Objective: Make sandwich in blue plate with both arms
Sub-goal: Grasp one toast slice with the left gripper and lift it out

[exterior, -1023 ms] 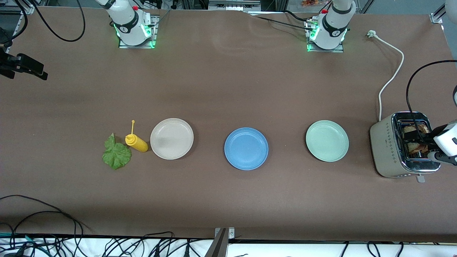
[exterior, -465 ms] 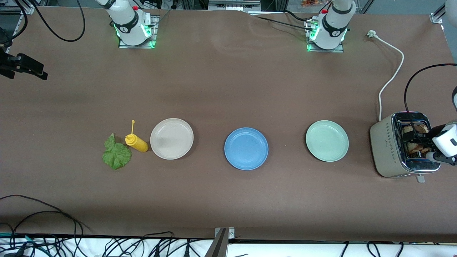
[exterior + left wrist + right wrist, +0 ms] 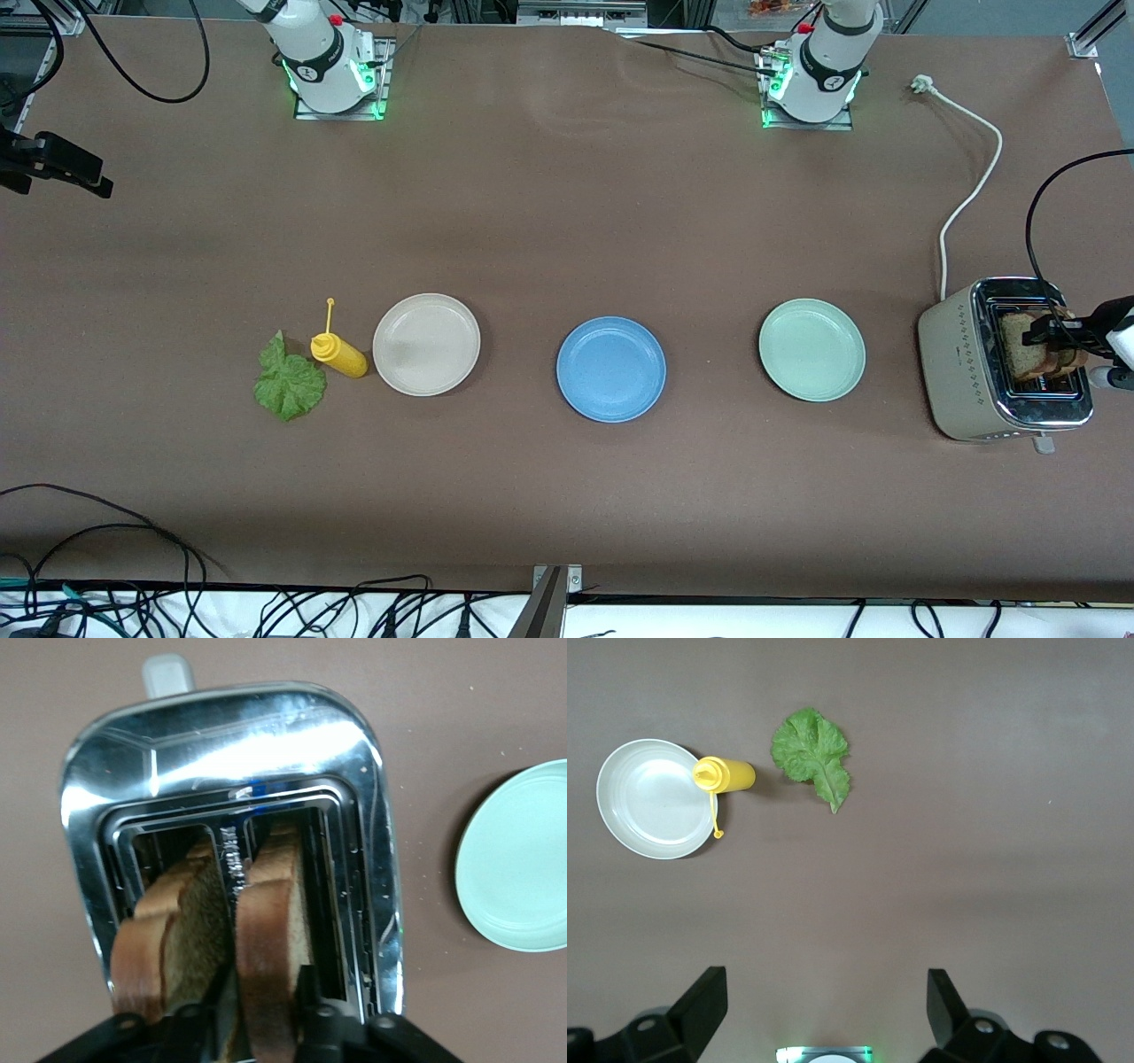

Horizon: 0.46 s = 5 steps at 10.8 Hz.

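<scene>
Well, the blue plate (image 3: 611,369) sits bare at the middle of the desk (image 3: 567,221), with no bread or leaf on it. Take the plate as the centre of a clock, with twelve toward the arms' bases.

At three o'clock, toward the left arm's end, lies the mint-green plate (image 3: 811,349), also bare and well apart from the blue one. Further out along the same line stands the toaster (image 3: 961,372), near the end of the desk, with its white cord (image 3: 973,190) trailing up toward one o'clock.

Its two slots hold brown bread. The left gripper (image 3: 1056,337) is over the toaster, and its fingers (image 3: 308,992) are closing in on both faces of one bread slice (image 3: 268,930). That slice stands up out of its slot. The second slice (image 3: 168,930) sits in the neighbouring slot and is not gripped.

At nine o'clock from the blue plate, toward the right arm's end, is the beige plate (image 3: 426,344), bare as well. Just beside it lies the yellow bottle (image 3: 339,354) on its side, with its thin nozzle pointing toward twelve. The lettuce leaf (image 3: 289,383) lies flat on the desk just past the bottle, at about eight o'clock from it.

The right gripper (image 3: 826,983) waits up in the air over the right arm's end of the desk, at about ten o'clock from the leaf. Its fingers are spread wide and hold nothing.
</scene>
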Each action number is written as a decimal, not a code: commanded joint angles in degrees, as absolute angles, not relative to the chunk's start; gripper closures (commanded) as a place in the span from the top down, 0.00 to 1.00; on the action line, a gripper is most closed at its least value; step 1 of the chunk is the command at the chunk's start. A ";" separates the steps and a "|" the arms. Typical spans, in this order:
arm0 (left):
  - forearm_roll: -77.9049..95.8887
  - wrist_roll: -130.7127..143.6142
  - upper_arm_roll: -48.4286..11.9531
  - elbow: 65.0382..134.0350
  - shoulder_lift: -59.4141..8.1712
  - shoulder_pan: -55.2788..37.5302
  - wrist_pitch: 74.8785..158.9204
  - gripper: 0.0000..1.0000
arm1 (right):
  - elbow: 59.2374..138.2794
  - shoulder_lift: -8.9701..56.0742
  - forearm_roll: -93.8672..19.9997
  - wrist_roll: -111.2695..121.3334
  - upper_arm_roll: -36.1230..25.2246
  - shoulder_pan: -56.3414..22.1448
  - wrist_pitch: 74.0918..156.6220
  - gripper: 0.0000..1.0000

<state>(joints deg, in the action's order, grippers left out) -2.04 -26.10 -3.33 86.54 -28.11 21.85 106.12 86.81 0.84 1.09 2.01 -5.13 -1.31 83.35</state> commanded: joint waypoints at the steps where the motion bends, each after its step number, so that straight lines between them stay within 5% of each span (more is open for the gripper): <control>1: -1.23 -26.37 -3.78 86.75 -27.51 22.06 104.94 0.00 | 86.04 0.53 1.85 2.29 -5.19 -1.23 82.27 1.00; 5: -1.23 -26.28 -4.30 85.87 -26.38 21.71 102.94 0.00 | 86.04 0.79 1.85 2.29 -5.01 -1.32 82.27 1.00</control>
<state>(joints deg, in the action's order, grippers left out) -1.87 -26.04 -3.89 86.48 -28.09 21.84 105.52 86.81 0.84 1.09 2.01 -5.14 -1.31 83.35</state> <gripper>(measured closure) 0.863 0.000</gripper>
